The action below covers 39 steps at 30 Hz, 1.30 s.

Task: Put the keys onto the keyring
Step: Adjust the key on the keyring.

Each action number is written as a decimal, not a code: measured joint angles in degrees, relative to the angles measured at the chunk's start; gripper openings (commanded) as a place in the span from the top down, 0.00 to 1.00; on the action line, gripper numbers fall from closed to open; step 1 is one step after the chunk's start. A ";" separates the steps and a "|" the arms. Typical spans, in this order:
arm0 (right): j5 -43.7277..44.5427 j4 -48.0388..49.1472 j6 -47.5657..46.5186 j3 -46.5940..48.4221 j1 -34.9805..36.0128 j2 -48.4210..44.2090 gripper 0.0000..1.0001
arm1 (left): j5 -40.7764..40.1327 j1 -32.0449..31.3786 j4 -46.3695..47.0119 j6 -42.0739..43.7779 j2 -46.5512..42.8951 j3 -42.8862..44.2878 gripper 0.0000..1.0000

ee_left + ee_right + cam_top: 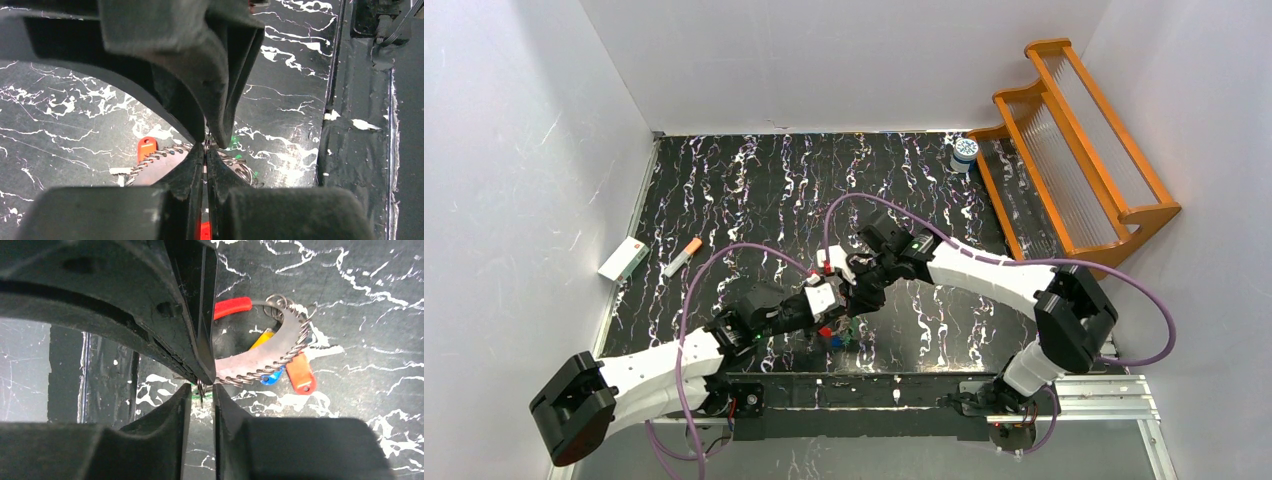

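Observation:
The keyring [272,355] is a coiled wire arc hanging just above the black marbled table [360,300], and it also shows in the left wrist view as the keyring [165,152]. Keys with red [232,307], yellow [262,340] and blue [272,378] heads and an orange tag [302,376] hang on it. My left gripper [205,148] is shut on a thin wire ring at the keyring's end. My right gripper [201,388] faces it tip to tip, slightly open, with that small ring hanging in the gap. From above, both grippers [839,290] meet over the bunch of keys [832,335].
A wooden rack [1074,150] stands at the back right with a white-and-blue jar [965,152] beside it. A white box [623,259] and an orange-tipped pen [682,257] lie at the left. The metal rail [874,390] runs along the near edge.

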 measured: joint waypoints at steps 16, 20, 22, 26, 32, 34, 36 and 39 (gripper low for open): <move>-13.33 26.49 15.82 -12.74 -10.36 -13.27 0.51 | -6.05 0.00 20.39 -13.81 -5.90 -12.46 1.00; -15.67 29.05 17.88 -13.16 -10.60 -13.27 0.53 | -7.26 0.00 28.65 -16.44 -5.51 -14.67 1.00; -16.46 30.21 18.58 -13.16 -10.64 -13.27 0.55 | -7.65 0.00 31.63 -17.09 -4.85 -14.88 1.00; -17.57 30.82 19.32 -13.16 -10.69 -13.25 0.58 | -7.85 0.00 37.11 -18.05 -3.04 -14.88 1.00; -18.91 30.51 19.54 -13.14 -10.69 -12.09 0.62 | -7.85 0.00 40.30 -18.69 -1.01 -14.88 1.00; -18.91 30.21 19.47 -13.14 -10.69 -11.45 0.63 | -7.87 0.00 40.72 -18.75 -0.76 -14.88 1.00; -18.91 29.90 19.32 -13.14 -10.69 -10.73 0.65 | -7.91 0.00 41.00 -18.80 -0.72 -14.88 1.00; -18.93 29.18 19.04 -13.11 -10.69 -10.01 0.70 | -8.00 0.00 41.44 -18.95 -0.70 -14.88 1.00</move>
